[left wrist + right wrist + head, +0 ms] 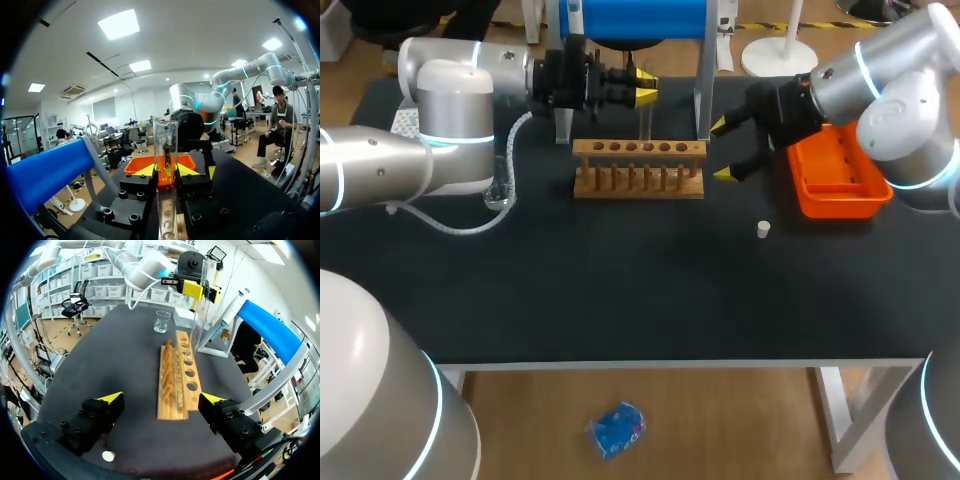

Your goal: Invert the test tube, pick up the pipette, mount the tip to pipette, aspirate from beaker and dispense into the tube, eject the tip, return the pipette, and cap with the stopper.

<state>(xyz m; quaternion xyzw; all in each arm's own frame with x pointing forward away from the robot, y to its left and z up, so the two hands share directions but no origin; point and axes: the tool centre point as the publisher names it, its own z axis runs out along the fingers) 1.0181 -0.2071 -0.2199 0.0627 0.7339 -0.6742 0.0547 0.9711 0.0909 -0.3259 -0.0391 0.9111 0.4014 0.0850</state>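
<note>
My left gripper [645, 90] is shut on a clear test tube [645, 118], held upright just above the far holes of the wooden rack [638, 166]. In the left wrist view the tube [166, 150] stands between the yellow tips of that gripper [166, 171]. My right gripper [722, 150] hangs open and empty beside the rack's right end; in its own view the gripper [161, 399] looks along the rack [177, 375] toward the tube [200, 305]. The blue top bar of the pipette [635, 20] stand is at the back. A white stopper [763, 229] lies on the mat.
An orange tray [835, 178] sits at the right, under my right arm. A glass beaker [500, 190] stands left of the rack, also visible as the beaker [162, 321] beyond the rack's far end. The pipette stand's posts [705, 90] rise behind the rack.
</note>
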